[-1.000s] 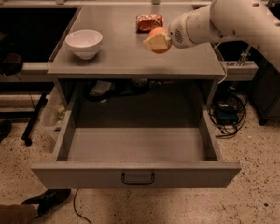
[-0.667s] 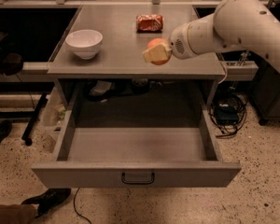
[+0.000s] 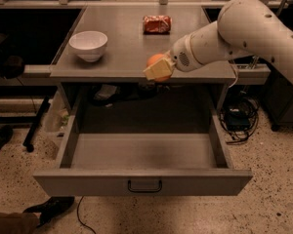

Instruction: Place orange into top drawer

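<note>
The orange [image 3: 155,61] is held in my gripper [image 3: 158,69], whose pale fingers are shut around it. It hangs just above the front edge of the grey tabletop [image 3: 122,38], over the back of the drawer. The top drawer [image 3: 141,152] is pulled fully out below, wide and shallow, with only a few dark things at the very back. Its dark handle [image 3: 144,186] sits at the centre of the front panel. My white arm [image 3: 244,28] reaches in from the upper right.
A white bowl [image 3: 88,45] stands on the tabletop's left. A red-and-white soda can lies on its side at the back centre. Cables [image 3: 239,118] lie on the floor to the right. A shoe [image 3: 49,208] is at the lower left.
My gripper has carried the orange forward and down, from beside the soda can to the tabletop's front edge above the open drawer.
</note>
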Robot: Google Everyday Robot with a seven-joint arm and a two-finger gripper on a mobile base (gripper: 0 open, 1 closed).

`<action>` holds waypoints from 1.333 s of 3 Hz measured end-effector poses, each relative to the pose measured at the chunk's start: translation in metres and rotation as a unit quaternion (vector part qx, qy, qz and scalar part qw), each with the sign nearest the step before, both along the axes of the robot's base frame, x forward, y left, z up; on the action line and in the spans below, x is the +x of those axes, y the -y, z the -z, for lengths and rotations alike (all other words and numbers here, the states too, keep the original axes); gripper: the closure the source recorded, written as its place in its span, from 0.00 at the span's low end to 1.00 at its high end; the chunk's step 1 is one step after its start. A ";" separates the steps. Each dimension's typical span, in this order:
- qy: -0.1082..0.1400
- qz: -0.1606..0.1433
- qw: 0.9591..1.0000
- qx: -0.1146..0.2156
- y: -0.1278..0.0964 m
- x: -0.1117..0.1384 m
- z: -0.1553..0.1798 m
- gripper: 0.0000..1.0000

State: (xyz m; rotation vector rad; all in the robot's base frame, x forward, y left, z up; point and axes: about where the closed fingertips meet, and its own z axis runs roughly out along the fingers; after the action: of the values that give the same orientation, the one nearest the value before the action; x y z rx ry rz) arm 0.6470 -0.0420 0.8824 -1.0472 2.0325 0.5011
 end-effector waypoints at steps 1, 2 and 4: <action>0.003 -0.055 0.998 -0.002 -0.020 -0.013 0.008 1.00; 0.003 -0.119 0.993 -0.001 -0.042 -0.037 0.022 1.00; -0.053 -0.178 0.981 -0.062 -0.088 -0.081 0.134 1.00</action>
State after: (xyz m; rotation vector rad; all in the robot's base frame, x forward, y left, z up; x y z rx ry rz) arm 0.5656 0.0455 0.7483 -1.5028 1.9954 0.6303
